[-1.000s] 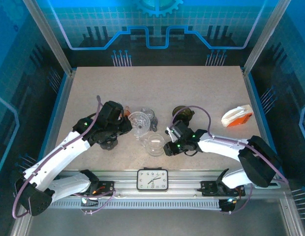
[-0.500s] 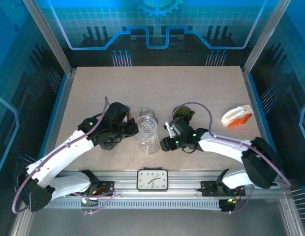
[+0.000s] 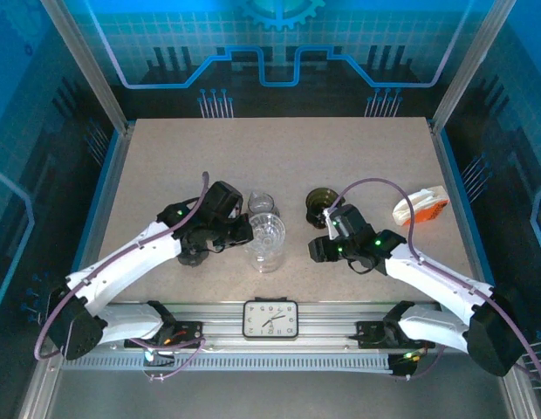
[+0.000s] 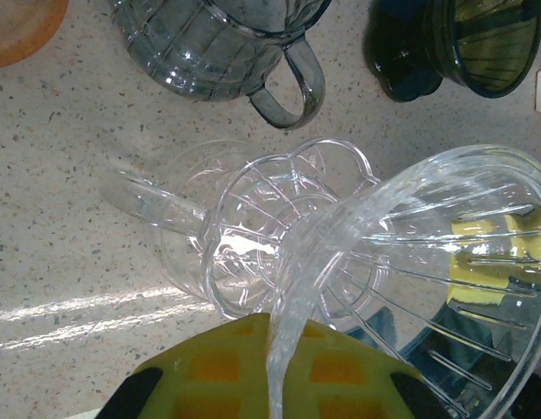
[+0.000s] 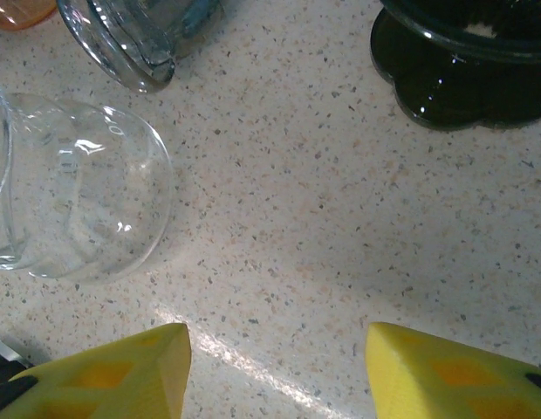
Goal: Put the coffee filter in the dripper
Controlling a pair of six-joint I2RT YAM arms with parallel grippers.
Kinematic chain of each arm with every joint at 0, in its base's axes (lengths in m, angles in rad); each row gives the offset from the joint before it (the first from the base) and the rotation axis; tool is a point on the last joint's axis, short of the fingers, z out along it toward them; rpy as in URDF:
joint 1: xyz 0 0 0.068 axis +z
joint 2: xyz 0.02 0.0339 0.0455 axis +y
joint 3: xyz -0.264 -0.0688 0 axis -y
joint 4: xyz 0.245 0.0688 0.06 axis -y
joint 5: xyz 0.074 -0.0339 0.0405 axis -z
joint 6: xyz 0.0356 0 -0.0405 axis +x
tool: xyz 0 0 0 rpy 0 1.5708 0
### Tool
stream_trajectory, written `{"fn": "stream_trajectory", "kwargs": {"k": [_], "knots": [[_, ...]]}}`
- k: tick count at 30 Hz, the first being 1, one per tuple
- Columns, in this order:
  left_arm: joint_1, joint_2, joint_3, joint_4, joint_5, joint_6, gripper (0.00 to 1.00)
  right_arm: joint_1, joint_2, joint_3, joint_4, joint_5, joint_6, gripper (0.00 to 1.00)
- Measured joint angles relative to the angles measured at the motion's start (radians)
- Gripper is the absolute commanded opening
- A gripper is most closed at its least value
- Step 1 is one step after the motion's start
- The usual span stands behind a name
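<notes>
Right gripper [image 5: 275, 347] backed off toward 3 o'clock, jaws apart, empty; left gripper [image 3: 243, 232] clamps dripper [image 3: 268, 230] over carafe [image 3: 266, 258] (seating it, I reckon); next I fetch the coffee filter [image 3: 419, 208] at table's 3 o'clock edge.

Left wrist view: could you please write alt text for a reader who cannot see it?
Yellow fingers grip the rim of a clear dripper, tilted over a clear glass vessel on a speckled table; a grey jug stands beyond.
</notes>
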Motion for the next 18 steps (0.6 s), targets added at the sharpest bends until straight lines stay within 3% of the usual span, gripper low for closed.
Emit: {"fn": "stream_trajectory", "kwargs": {"k": [15,18], "knots": [[0.000,0.008,0.033,-0.065,0.003,0.022,0.00,0.000,0.000,0.000,-0.035,0.003,-0.005,0.67],[0.000,0.022,0.034,-0.069,0.004,0.029,0.09,0.000,0.000,0.000,-0.037,0.003,-0.004,0.69]]}}
